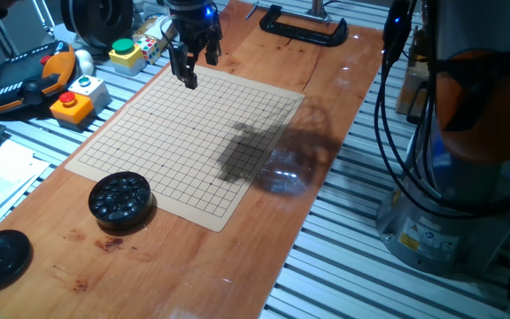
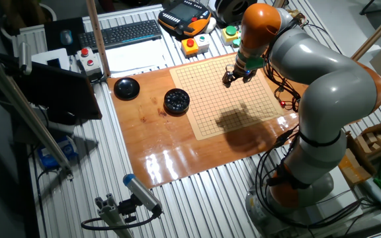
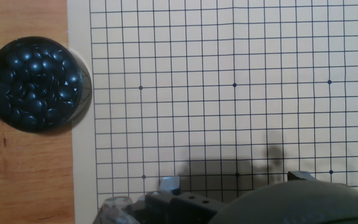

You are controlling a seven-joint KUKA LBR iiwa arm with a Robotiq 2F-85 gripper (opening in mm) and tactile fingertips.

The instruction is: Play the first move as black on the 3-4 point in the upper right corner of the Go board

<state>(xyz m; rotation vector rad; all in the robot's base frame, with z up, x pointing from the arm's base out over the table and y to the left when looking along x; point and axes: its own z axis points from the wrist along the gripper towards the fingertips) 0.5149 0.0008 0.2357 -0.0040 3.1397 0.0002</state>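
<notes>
Stone in hand point(image 1: 190, 69) indiscernible

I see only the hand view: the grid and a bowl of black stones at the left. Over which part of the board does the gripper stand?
Observer: The gripper hangs over the Go board near its middle.
Operator: Where is the lid of the bowl?
Observer: The black lid lies on the wooden tabletop, apart from the bowl and off the board.
Operator: Is any stone on the part of the board that I cannot see?
Observer: No, the fixed views show the whole grid without any stone.
</notes>
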